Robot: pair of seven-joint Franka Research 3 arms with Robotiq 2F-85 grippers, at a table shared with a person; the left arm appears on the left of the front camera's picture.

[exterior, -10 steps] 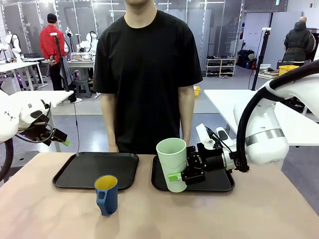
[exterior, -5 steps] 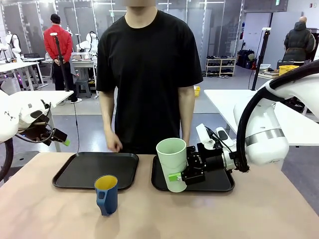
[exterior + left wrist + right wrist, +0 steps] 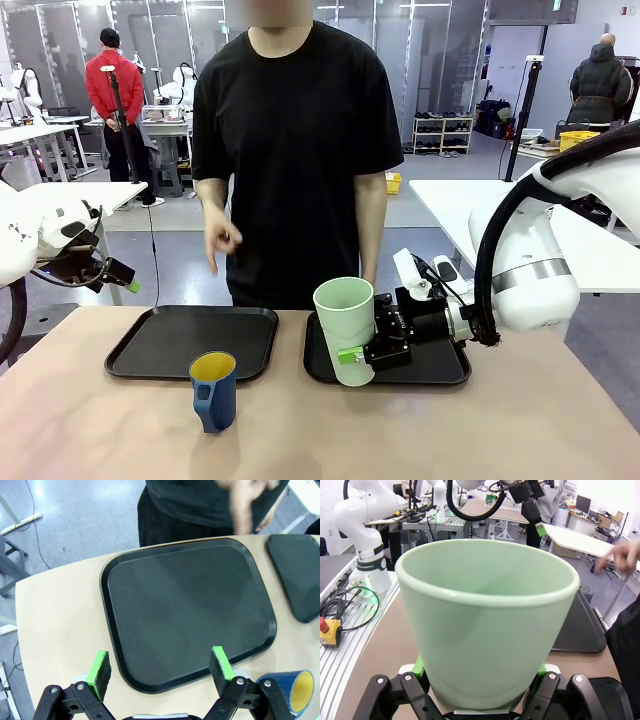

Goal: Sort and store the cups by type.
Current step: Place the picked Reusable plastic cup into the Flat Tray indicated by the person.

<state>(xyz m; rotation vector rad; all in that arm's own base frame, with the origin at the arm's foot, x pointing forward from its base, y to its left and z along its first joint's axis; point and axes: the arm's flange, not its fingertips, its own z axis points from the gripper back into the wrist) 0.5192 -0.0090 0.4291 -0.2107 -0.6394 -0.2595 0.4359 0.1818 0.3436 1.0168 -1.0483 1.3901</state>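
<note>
My left fingers hang spread wide and empty off the left end of the counter, aimed down at the bare left tray. The blue mug stands upright on the counter just in front of that tray, untouched. The person's hand is raised beyond the tray's far side. My right fingers clamp the mint tumbler, upright at the near-left corner of the right tray. Whether its base rests there I cannot tell. I judge I am placing the tumbler. Next I should seat it, let go without tipping it, then fetch the mug.
</note>
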